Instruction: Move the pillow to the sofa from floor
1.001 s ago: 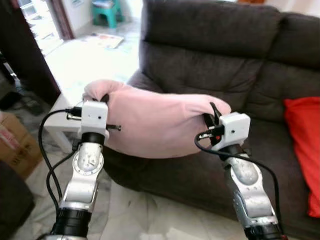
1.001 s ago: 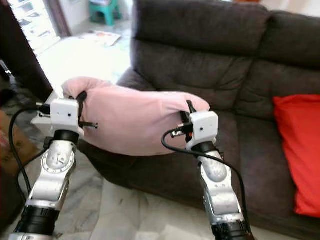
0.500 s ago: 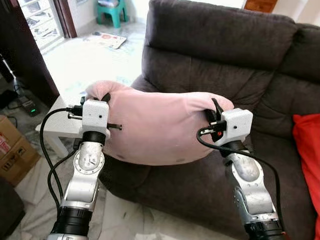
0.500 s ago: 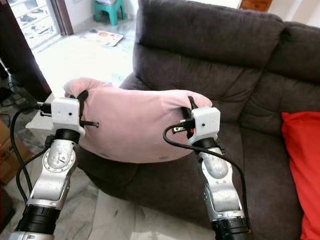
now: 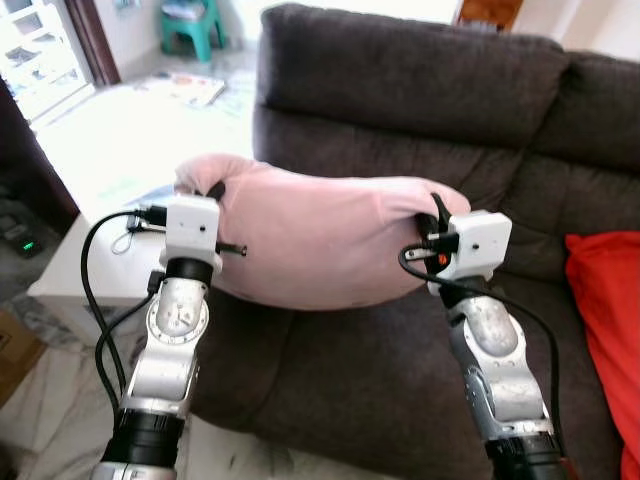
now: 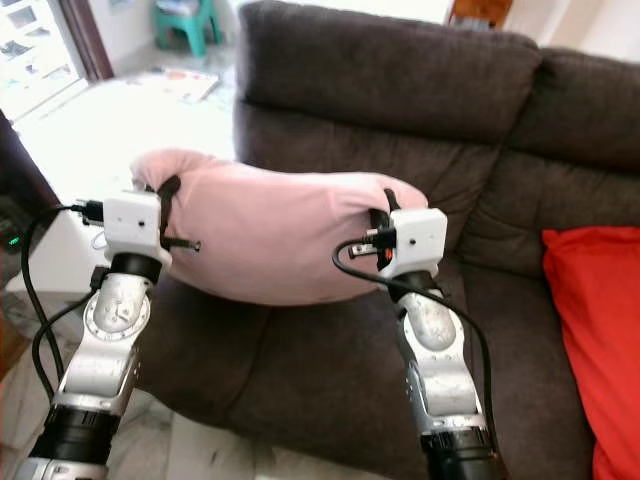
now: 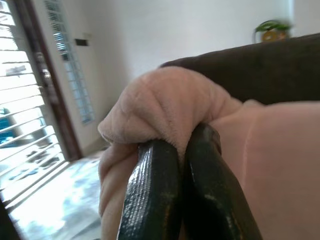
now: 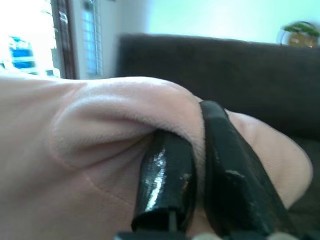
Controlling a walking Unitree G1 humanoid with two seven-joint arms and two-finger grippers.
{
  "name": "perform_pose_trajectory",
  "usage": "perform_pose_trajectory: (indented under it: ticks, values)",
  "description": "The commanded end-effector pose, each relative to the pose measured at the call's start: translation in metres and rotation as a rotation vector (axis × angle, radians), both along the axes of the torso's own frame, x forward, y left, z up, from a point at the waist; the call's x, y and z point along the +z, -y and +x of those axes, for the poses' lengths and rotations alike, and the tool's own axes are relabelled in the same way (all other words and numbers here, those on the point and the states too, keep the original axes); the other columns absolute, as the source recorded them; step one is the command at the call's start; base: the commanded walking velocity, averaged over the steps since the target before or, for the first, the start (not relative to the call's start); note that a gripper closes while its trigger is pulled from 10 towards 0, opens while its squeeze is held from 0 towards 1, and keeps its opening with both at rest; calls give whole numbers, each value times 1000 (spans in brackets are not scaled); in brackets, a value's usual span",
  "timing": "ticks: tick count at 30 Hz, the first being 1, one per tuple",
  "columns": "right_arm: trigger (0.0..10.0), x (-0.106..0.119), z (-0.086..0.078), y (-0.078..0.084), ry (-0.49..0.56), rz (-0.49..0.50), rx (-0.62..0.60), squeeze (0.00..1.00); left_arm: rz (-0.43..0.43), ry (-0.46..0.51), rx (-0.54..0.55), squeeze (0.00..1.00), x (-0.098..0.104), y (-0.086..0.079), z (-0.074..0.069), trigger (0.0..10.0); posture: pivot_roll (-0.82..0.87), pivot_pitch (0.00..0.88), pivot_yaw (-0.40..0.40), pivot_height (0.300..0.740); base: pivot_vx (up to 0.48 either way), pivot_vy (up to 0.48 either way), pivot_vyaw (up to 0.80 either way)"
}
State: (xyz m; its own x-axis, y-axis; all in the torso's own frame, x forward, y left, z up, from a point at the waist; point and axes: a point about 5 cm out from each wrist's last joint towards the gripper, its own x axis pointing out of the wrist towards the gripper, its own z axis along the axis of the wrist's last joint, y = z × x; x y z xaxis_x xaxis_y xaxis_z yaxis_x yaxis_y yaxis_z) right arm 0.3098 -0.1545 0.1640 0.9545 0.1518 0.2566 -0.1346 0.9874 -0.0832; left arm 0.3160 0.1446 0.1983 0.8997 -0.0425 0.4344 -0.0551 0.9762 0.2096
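Observation:
A soft pink pillow (image 5: 320, 235) hangs in the air between my two arms, over the left seat of the dark brown sofa (image 5: 400, 90). My left gripper (image 5: 213, 191) is shut on the pillow's left corner, and the pink fabric bunches over its fingers (image 7: 165, 185). At the pillow's right end my right gripper (image 5: 437, 213) is shut on a fold of fabric, pinched between its fingers (image 8: 167, 170). The pillow sags slightly in the middle, just above the seat cushion (image 5: 330, 370).
A red cushion (image 5: 605, 300) lies on the sofa's right seat. Left of the sofa arm stands a low white table (image 5: 75, 275). Pale tiled floor (image 5: 130, 120) stretches behind it toward a teal stool (image 5: 190, 20) and a doorway.
The camera has moved closer to the sofa. The pillow, held by both grippers, now hangs over the seat rather than at the sofa's front edge.

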Motion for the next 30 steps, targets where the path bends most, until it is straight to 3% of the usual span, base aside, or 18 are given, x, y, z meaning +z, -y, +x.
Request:
perform_pose_trajectory:
  ticks: [1,9,14,16,21,27,28,30]
  values:
    - [10000,21,1,1,96,30,-11,0,10,25,25,0,5,-8,-1,10000,-28,71,-53,740,431,0,0]
    - [10000,21,2,2,90,31,-20,0,9,19,12,0,5,-7,0,10000,-27,72,-57,740,304,0,0]
    - [10000,19,3,1,80,22,-22,0,5,-21,-61,0,0,1,1,10000,-24,73,-58,740,122,0,0]
    - [10000,19,5,2,71,14,-32,0,-84,-127,-206,0,-13,13,1,10000,-23,74,-60,740,0,0,0]
    - [10000,18,8,2,54,-8,-32,0,-166,-274,-326,0,-30,24,-1,10000,-26,74,-59,740,0,0,0]
    - [10000,17,17,2,17,-53,-29,0,-141,-338,-401,0,-35,29,-3,10000,-23,76,-55,740,0,0,0]
    - [10000,12,27,3,-49,-113,-34,0,-137,-367,-454,0,-38,32,-4,10000,-26,73,-54,740,0,0,0]
    - [10000,11,32,3,-73,-135,-29,0,-141,-380,-479,0,-39,34,-5,10000,-25,74,-55,740,0,0,0]
